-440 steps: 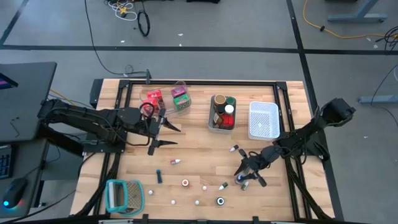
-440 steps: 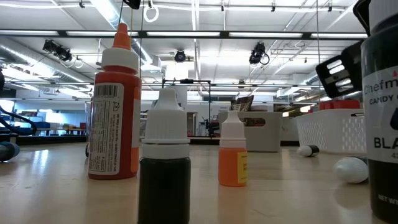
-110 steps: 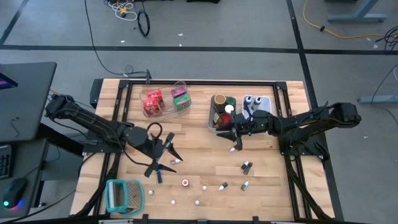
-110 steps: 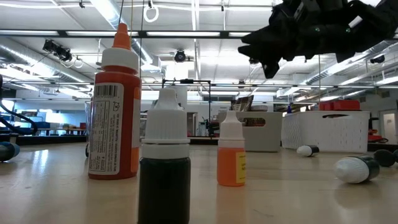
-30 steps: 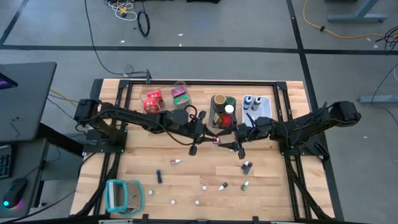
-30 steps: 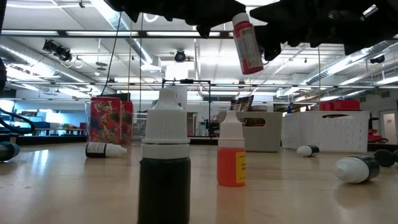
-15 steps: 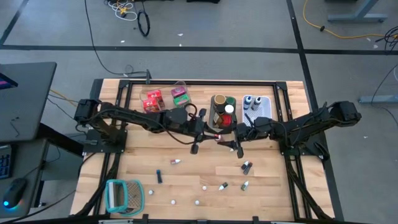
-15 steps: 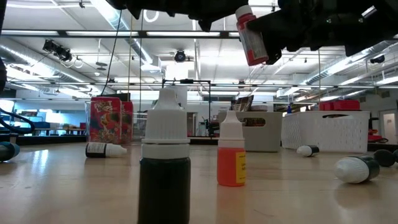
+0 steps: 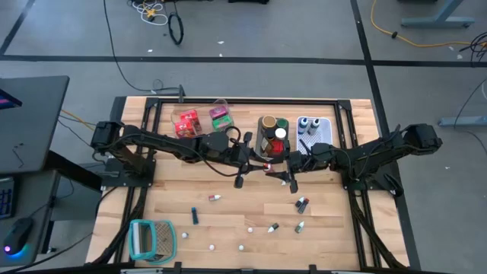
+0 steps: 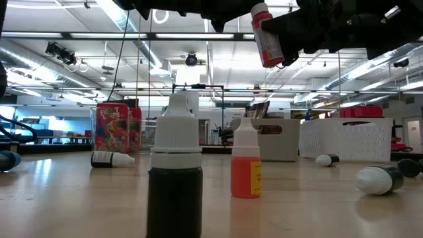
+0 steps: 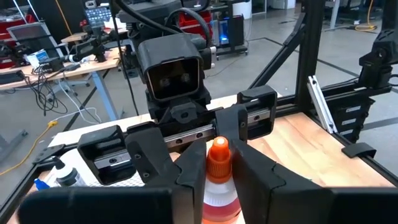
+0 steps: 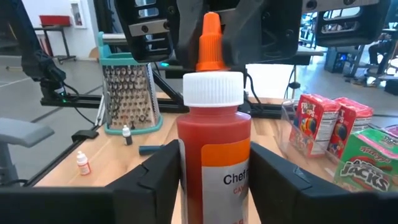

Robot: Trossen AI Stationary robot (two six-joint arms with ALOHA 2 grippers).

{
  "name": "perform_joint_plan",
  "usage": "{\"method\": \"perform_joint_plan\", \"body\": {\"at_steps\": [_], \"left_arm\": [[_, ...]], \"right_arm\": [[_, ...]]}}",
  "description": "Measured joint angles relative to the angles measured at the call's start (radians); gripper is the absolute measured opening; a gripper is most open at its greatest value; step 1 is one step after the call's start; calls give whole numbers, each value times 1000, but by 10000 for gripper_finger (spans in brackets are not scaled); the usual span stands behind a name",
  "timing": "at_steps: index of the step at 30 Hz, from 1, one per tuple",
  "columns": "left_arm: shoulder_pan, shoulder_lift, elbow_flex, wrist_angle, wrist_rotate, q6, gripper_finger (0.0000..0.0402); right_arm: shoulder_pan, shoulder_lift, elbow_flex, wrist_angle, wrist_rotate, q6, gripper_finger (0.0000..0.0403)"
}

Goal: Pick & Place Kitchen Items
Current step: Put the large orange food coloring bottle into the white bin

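Midair, red bottle (image 10: pixel 266 38) between both arms' fingers — right fingers (image 12: pixel 163 169) pinching, left (image 11: pixel 189 173) flanking.

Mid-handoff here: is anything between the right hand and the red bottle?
Nothing visible. In the right wrist view the red bottle already sits between the right hand fingers, which lie against its sides. The left hand is at its orange-tipped end, up in the air.

A grey plastic bin (image 9: pixel 262 154) stands just beside the right gripper (image 9: pixel 284 174), close to a white perforated basket (image 9: pixel 323 149). A clear plastic bin (image 9: pixel 202 129) sits near the left gripper (image 9: pixel 245 170); a teal-and-white ribbed grater (image 9: pixel 151 239) stands well apart from both.
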Motion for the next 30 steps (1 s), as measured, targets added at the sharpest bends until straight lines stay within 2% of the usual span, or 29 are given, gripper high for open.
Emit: {"method": "perform_joint_plan", "body": {"at_steps": [5,9,15,19,24,27,30], "left_arm": [[0,0,0,-8,-21,11,105],[-5,0,0,-9,-117,41,134],[-14,-3,0,-30,-204,75,191],[-38,-21,0,-58,-310,147,221],[-76,-71,0,-126,-529,199,245],[-87,-110,0,-187,-644,138,250],[-94,-163,0,-254,-679,80,251]], "right_arm": [[0,1,0,2,0,1,166],[-1,1,-1,3,9,-12,167],[0,1,-2,-11,91,-19,166],[1,1,-2,-26,143,-20,169],[1,-11,-2,-30,194,-22,169],[2,-32,-1,-54,265,-21,167],[0,-52,-1,-110,333,-18,166]]}}
